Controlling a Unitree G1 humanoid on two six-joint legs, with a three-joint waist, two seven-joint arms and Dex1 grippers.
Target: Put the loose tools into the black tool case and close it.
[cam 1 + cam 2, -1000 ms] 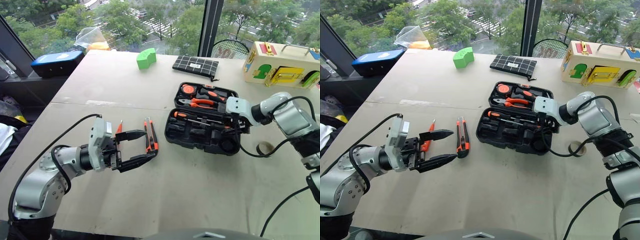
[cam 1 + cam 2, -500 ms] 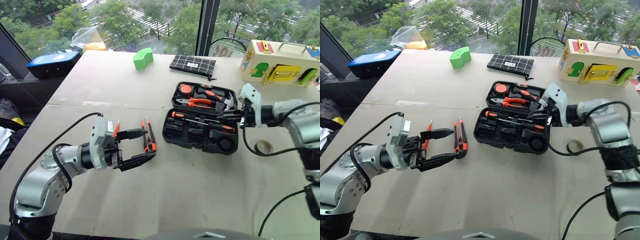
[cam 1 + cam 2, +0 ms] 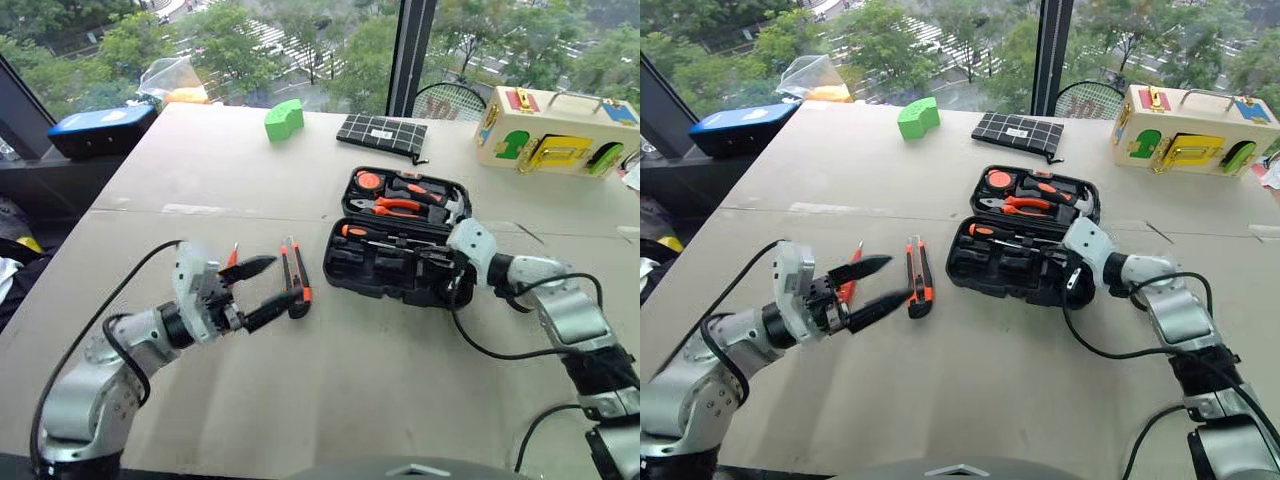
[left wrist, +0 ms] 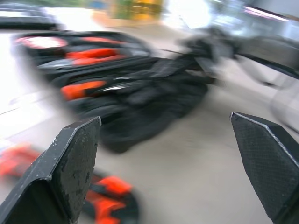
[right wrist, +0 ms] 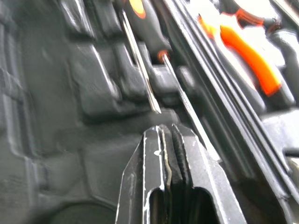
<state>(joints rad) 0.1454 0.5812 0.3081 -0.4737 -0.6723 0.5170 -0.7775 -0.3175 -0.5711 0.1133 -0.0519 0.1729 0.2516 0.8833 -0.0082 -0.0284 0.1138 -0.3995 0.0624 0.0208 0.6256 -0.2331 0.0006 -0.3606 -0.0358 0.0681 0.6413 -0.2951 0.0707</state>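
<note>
A: Head views, task status?
B: The case point(image 3: 1025, 240) lies open on the surface point(image 3: 970, 400). Two screwdrivers point(image 3: 1015, 238) are seated in its near half. The knife point(image 3: 917, 277) and the tester point(image 3: 849, 280) lie loose on the surface, left of the case. Judged about half done; the case is not yet closed.

A: Claws?
B: The left claw point(image 3: 878, 282) is spread, left of the case, tips near the knife, holding nothing. The right claw point(image 3: 444, 272) sits at the case's near right corner.

A: Left wrist view?
B: Both fingers point(image 4: 70, 168) stand wide apart; the case lies ahead, the knife point(image 4: 105, 198) beneath. Heavy blur.

A: Right wrist view?
B: The right claw point(image 5: 170, 137) is pressed together, empty, just over the case's moulded slots, beside the screwdriver shafts point(image 5: 140, 70).

A: Readable writing?
B: None. No brand or label on the case can be read.
</note>
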